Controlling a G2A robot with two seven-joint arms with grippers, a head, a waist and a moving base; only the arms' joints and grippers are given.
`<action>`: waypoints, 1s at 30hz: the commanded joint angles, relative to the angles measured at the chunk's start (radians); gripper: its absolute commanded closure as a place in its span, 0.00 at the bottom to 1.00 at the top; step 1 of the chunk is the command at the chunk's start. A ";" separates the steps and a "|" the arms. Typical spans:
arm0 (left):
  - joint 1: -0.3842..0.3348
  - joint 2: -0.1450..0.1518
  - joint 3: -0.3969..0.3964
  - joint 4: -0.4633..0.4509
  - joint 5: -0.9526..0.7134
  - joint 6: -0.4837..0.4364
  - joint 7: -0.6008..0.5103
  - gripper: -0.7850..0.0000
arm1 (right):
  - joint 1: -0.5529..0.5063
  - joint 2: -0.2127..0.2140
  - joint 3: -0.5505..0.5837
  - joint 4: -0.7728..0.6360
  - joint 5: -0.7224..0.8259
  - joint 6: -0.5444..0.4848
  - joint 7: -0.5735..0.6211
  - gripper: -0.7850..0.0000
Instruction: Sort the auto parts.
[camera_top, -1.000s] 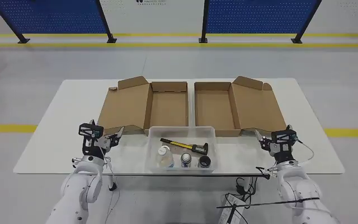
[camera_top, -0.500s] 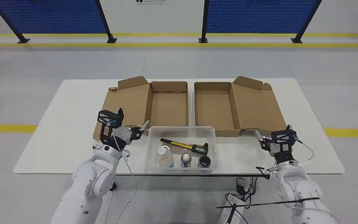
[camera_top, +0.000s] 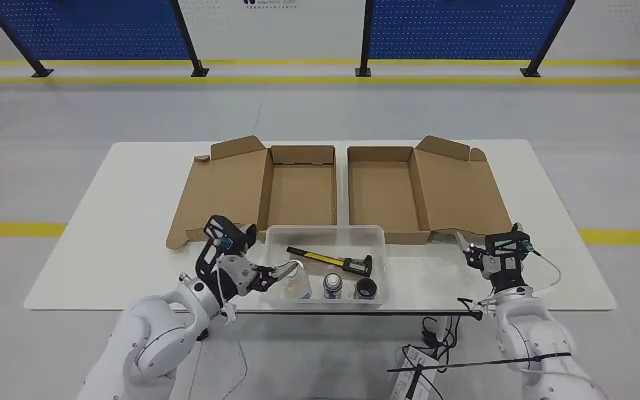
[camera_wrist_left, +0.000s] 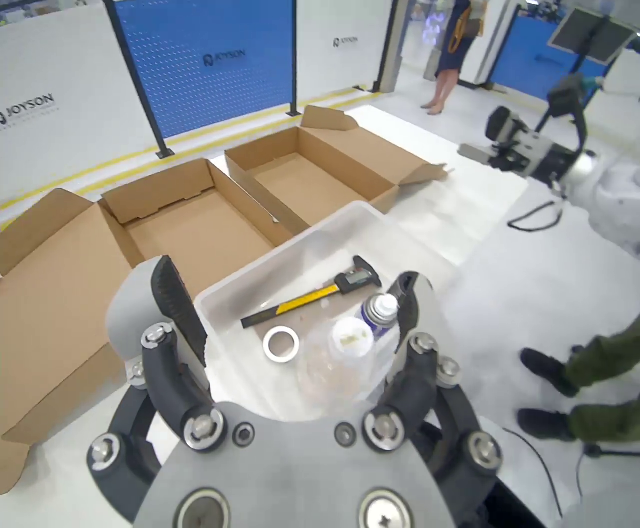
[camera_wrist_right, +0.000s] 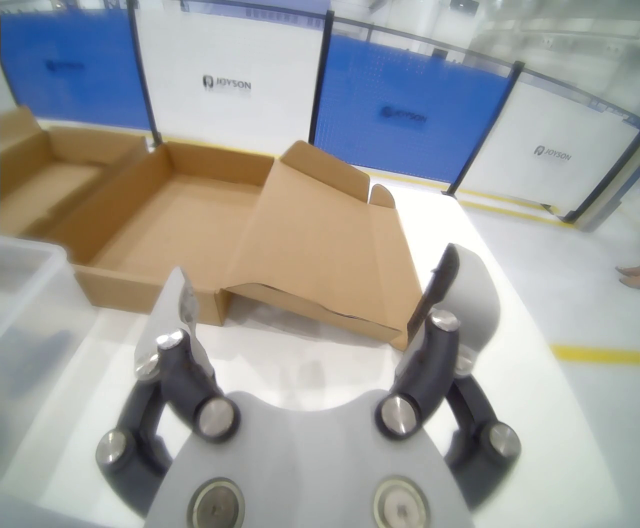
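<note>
Two open boxes, one loaded bin: left gripper lines up on the bottle

Five parts sit together in the clear bin (camera_top: 325, 236) at the near edge of the table (camera_top: 110, 230). A yellow-and-black caliper (camera_wrist_left: 310, 297) lies across the far half. Nearer the robot are a clear bottle (camera_wrist_left: 345, 350) with a white cap, a spray can (camera_wrist_left: 382, 306) just beside it, a metal ring (camera_wrist_left: 281, 344) lying flat, and a dark round part (camera_top: 366, 288).

Behind the bin, the left box (camera_top: 300, 195) and the right box (camera_top: 382, 198) stand side by side with their lids folded outward. They are probably the destinations, laid open so parts can be lowered straight in. No part is in either box yet, so the sorting looks to be at its very start.

The left gripper (camera_top: 280, 275) hovers at the bin's left end, spread wide and holding nothing. In the left wrist view the bottle stands between its two fingers, one over the bin's left wall and the other next to the spray can. That wide spread seems meant to straddle the bottle. With the can standing so close, it could get nudged when the fingers come together.

The right gripper (camera_wrist_right: 314, 267) hangs above the table to the right of the bin, near the right box's lid. It is also spread wide and empty, apparently parked out of the way.
</note>
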 joint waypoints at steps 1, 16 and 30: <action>0.014 0.007 -0.006 -0.012 0.024 -0.076 -0.022 0.00 | 0.000 0.000 0.000 0.000 0.000 0.000 0.000 0.00; 0.030 0.020 0.006 -0.003 -0.025 -0.157 -0.056 0.00 | 0.000 0.000 0.000 0.000 0.000 0.000 0.000 0.00; 0.003 0.021 0.030 0.023 0.060 -0.122 -0.027 0.00 | 0.000 0.000 0.000 0.000 0.000 0.000 0.000 0.00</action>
